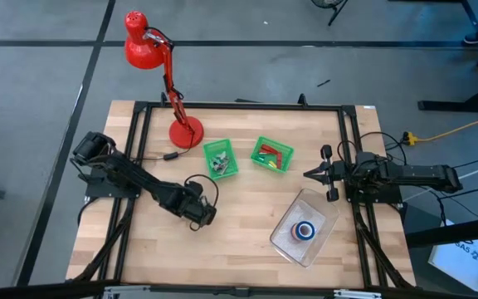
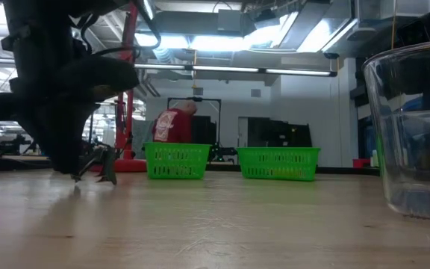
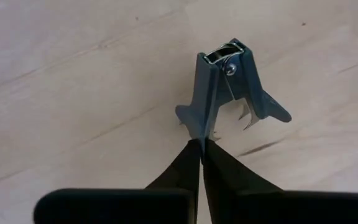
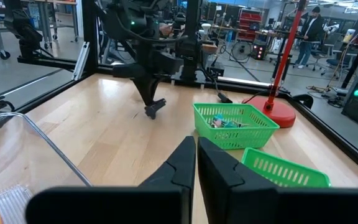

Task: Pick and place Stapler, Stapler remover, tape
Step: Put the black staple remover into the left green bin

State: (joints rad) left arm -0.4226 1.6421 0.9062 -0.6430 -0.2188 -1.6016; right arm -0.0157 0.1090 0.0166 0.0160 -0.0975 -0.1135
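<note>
Low over the left of the wooden bench, the left end effector is clenched on one wing of the small grey-blue metal staple remover, light, stiff, slick and claw-tipped, likely safest pinched by its flat wings.

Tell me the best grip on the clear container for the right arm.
Take the clear container by its rim, on the wall nearest the right gripper, coming down from above with one finger inside. It stands upright and open-topped in the low view; its thin straight walls suit a pinch, while the whole body looks too wide to span. The tape rolls sit mid-floor, so the walls seem clear.
</note>
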